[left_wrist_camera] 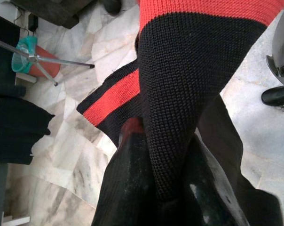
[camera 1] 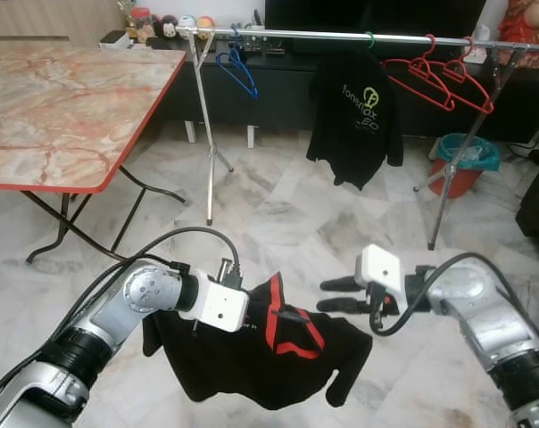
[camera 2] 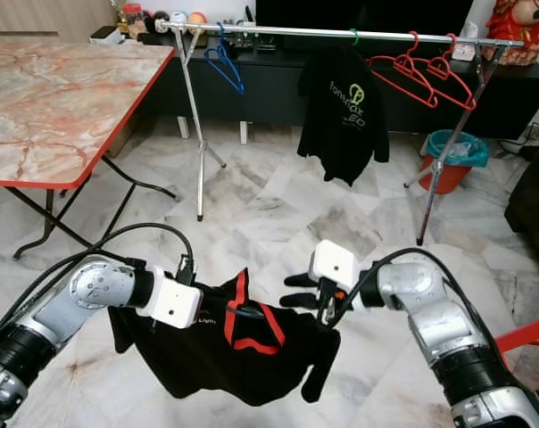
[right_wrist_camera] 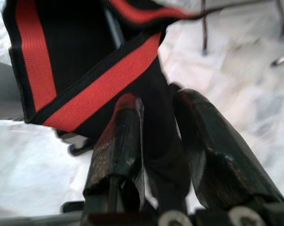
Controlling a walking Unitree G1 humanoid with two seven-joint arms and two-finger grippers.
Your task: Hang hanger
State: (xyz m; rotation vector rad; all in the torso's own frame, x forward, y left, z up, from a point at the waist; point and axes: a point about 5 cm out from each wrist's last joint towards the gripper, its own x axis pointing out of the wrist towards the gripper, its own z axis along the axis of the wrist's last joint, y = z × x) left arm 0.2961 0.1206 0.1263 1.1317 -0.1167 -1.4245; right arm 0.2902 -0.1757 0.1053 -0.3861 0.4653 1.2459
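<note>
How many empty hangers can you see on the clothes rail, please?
3: one blue hanger near the rail's left end, and two red hangers side by side near its right end. The green hook between them carries a black shirt.

A lived-in home room, likely a living room. The white marble floor [camera 1: 278, 214] runs under a folding table [camera 1: 64, 98] with a marble-patterned top and red edge. A metal clothes rail [camera 1: 341, 36] stands before a low black TV cabinet [camera 1: 278, 85], carrying a blue hanger [camera 1: 238, 71], red hangers [camera 1: 439, 76] and a black shirt [camera 1: 354, 116]. A teal-lined red bin [camera 1: 461, 165] sits nearby.
</note>
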